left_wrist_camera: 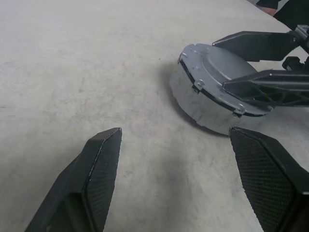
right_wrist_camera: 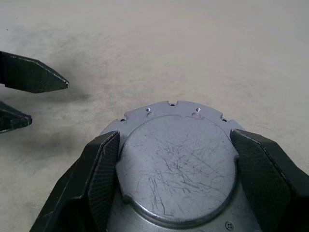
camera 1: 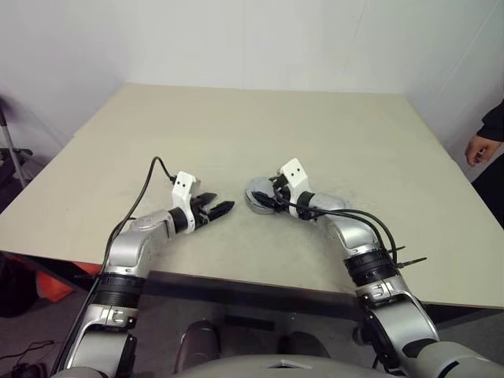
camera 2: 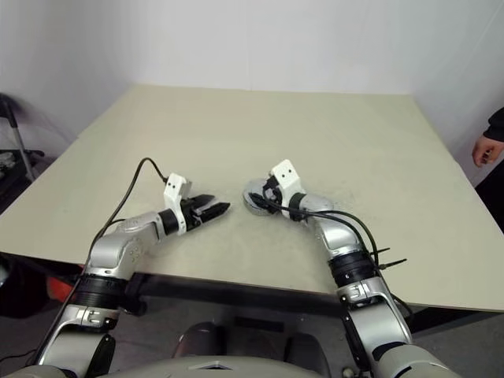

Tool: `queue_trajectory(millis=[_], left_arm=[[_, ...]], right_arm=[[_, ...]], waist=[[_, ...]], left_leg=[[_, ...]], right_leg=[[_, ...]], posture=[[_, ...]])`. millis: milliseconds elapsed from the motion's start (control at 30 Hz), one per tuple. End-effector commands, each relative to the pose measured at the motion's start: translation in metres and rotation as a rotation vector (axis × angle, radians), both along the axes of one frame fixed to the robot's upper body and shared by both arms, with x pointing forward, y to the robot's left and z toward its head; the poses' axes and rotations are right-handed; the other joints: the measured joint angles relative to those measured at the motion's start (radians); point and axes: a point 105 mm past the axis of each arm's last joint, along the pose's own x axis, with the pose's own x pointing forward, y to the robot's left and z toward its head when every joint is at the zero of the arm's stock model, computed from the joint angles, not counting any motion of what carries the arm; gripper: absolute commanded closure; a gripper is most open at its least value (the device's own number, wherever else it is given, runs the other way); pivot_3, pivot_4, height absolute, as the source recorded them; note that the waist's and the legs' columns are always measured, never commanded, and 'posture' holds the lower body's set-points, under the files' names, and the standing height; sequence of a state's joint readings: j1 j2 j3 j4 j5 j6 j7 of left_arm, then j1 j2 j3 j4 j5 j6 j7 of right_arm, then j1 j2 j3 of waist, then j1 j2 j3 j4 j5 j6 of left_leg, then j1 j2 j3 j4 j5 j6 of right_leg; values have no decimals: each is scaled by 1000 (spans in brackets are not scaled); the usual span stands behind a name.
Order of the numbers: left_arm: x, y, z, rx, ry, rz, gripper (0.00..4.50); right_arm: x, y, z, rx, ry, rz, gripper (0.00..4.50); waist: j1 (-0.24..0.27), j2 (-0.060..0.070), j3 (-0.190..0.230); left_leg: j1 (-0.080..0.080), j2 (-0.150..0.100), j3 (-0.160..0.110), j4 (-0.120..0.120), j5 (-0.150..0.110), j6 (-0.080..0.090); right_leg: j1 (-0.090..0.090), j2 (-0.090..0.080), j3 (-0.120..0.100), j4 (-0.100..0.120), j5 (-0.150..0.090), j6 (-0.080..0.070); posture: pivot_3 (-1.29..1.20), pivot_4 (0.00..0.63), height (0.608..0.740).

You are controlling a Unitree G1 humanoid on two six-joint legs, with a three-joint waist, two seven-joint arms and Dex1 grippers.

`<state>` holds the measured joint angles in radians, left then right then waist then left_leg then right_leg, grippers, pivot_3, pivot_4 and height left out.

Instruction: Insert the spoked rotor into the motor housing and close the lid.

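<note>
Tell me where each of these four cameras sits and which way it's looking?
Left eye, right eye: on the head, looking forward and down at the table, both arms.
Left wrist: behind the open left gripper, facing the lid.
Right wrist: behind the right gripper, its fingers beside the lid.
Shared: both wrist views show the lid and the other gripper.

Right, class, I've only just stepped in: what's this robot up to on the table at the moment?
The right gripper has its fingers on either side of the lid, which sits slightly tilted on the motor housing on the table. The left gripper hangs open and empty just beside it. A person's hand shows at the table's far right edge.
</note>
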<state>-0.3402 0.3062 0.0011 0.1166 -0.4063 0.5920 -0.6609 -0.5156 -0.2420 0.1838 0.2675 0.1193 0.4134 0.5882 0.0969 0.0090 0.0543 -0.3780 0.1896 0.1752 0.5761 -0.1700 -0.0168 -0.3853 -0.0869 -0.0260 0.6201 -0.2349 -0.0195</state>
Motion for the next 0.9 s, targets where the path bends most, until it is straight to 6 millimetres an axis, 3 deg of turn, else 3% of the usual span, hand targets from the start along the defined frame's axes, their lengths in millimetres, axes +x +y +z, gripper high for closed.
queue_trajectory(millis=[33,567,700,900], left_arm=[[5,2,13,-11,-48,9,755],[2,0,10,-12,-42,9,755],[1,0,10,-14,-40,8,755],[3,-5,13,-33,-36,4,755]], right_arm=[[-1,-2,-2,-40,-17,6,1299],[-4,14,-6,-56,-21,46,1299],[-5,10,-11,-79,-6,47,1299],[-12,-6,-36,-189,118,51,1299]], waist=[[0,0,0],[-4,0,0],[-4,0,0],[-2,-1,-1]], left_leg=[[0,0,0,0,0,0],[0,0,0,0,0,0],[0,1,0,0,0,0],[2,0,0,0,0,0]], right_leg=[[0,0,0,0,0,0],[0,0,0,0,0,0],[0,0,0,0,0,0],[2,0,0,0,0,0]], posture=[[0,0,740],[0,0,740],[0,0,740],[0,0,740]])
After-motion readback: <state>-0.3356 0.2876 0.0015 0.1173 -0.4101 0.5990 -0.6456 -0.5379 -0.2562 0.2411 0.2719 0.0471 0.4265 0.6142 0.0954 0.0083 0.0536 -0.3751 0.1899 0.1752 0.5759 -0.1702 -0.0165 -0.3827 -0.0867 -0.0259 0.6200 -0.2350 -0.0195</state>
